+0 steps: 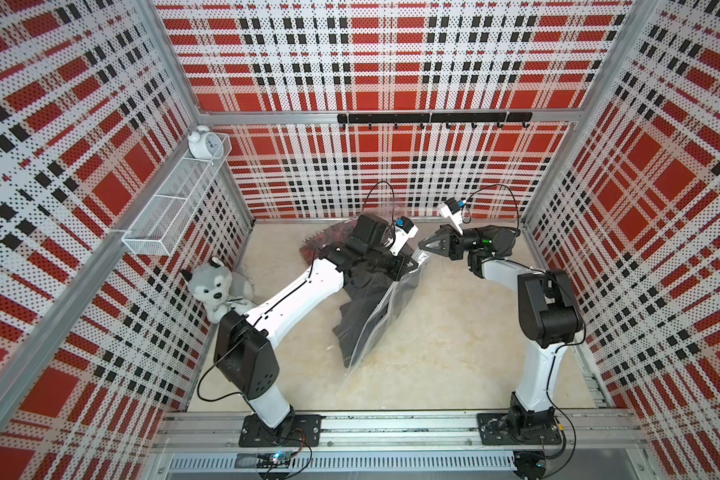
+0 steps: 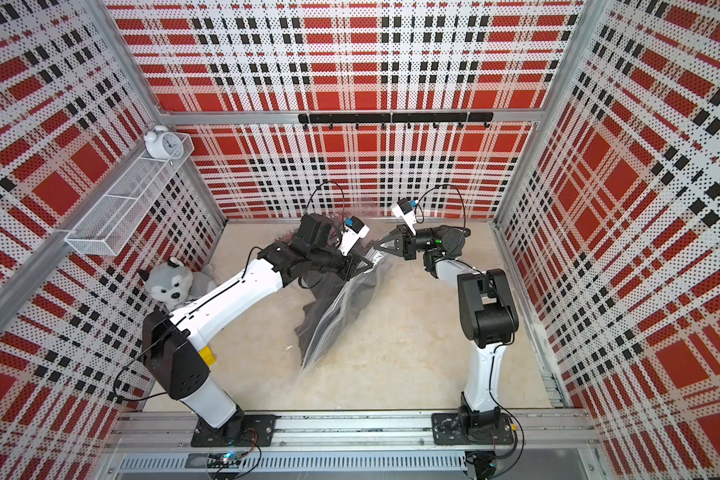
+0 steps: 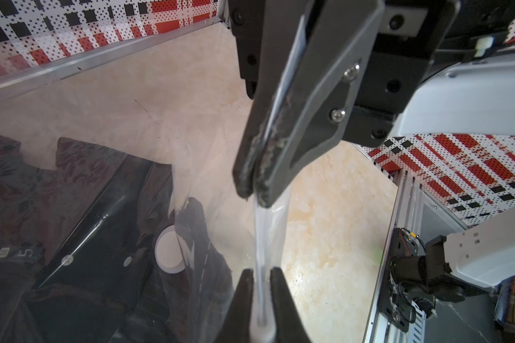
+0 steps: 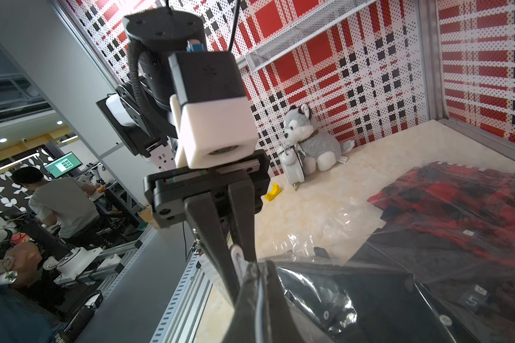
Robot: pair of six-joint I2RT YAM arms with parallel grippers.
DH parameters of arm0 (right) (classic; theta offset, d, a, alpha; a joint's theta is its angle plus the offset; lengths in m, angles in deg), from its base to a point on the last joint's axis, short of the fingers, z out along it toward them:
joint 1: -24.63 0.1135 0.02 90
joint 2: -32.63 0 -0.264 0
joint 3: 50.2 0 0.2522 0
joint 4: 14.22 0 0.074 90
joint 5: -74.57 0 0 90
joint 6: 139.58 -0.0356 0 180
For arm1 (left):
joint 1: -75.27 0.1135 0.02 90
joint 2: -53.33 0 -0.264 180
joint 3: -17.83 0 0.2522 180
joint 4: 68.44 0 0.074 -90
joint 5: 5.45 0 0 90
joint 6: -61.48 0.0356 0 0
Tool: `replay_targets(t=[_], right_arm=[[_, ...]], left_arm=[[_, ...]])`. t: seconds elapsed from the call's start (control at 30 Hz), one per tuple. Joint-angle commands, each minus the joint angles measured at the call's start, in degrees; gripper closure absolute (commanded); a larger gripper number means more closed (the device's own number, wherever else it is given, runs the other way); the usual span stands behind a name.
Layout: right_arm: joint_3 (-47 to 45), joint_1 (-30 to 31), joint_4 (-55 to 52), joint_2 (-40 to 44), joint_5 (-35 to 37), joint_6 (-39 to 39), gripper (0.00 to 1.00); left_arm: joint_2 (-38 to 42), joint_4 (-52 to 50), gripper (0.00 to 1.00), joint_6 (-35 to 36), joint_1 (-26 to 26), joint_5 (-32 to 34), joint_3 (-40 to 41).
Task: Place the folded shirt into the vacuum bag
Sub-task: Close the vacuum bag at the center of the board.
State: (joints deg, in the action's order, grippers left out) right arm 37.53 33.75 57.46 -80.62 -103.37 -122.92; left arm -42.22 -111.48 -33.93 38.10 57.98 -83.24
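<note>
- In both top views the left arm hides part of the plaid shirt and the far end of the black shirt. The left gripper and right gripper are close together at the far end of the vacuum bag, which lies mid-table. Both are too small there to read.
- Counted there: two shirts, one bag, one plush husky, and one alarm clock on a wire shelf.
- In the left wrist view, both grippers are close together, each pinching the bag's clear edge strip. The black shirt lies behind the plastic, and I cannot tell whether it is inside or beneath. One white valve cap is partly behind a fold.
- In the right wrist view, the right gripper's fingers are cut off by the picture edge. Glossy plastic veils both shirts. A second clock and one yellow piece sit on the table near the husky.
</note>
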Motion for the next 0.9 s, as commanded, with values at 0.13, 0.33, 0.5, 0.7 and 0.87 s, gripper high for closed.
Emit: replay_targets(t=[0.13,0.33,0.5,0.7,0.87], right_arm=[[2.0,-3.2,-64.8,14.0,22.5,54.7,1.00],[1.1,-4.2,-56.9,15.1,21.2,49.6,1.00],[2.5,-4.3,-58.6,15.3,21.7,51.1,1.00],[5.8,-4.4,-68.1,15.3,23.0,58.3,1.00],[7.0,-5.4,-69.8,15.1,24.1,59.3,1.00]], left_arm=[[4.4,-6.6,1.00,-3.5,-0.9,-1.0,8.3],[5.0,-7.5,1.00,-3.7,-2.0,-0.8,11.3],[4.9,-9.9,1.00,-3.3,-2.7,0.9,12.6],[4.7,-13.2,1.00,-4.2,-3.3,3.0,11.5],[5.7,-14.1,1.00,-5.1,-4.3,3.3,12.7]])
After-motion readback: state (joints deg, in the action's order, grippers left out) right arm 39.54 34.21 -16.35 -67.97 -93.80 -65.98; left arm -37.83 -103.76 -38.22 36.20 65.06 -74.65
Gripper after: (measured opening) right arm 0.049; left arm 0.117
